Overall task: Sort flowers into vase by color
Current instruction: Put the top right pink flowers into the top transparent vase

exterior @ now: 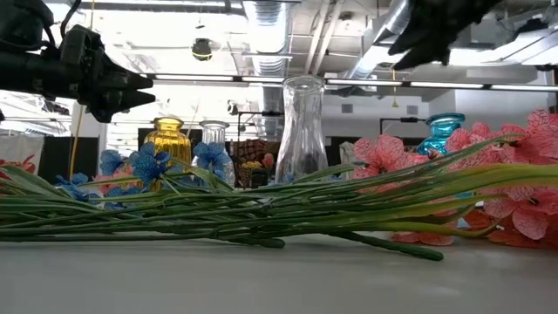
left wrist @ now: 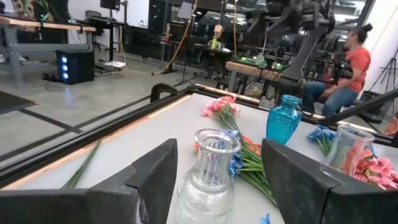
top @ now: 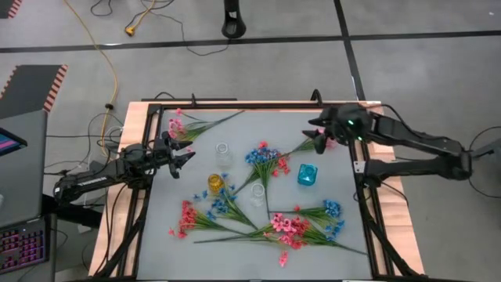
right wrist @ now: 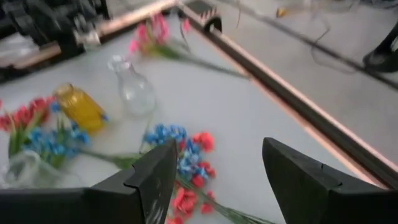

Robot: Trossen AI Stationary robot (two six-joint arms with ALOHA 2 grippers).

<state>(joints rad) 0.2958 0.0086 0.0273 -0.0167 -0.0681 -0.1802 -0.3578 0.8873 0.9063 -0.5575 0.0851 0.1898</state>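
Ribbed clear glass vase (left wrist: 208, 174) sits ahead of the left gripper's (left wrist: 219, 180) spread fingers; right gripper (right wrist: 217, 180) released

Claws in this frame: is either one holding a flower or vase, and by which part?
Nothing is held. The left claw is open with a clear vase ahead of it, and the right claw is open above the flowers.

Robotics lab, exposed ceiling ducts (exterior: 366, 52), workbenches (left wrist: 43, 26), floor cables (top: 109, 63), seated person (left wrist: 348, 68)
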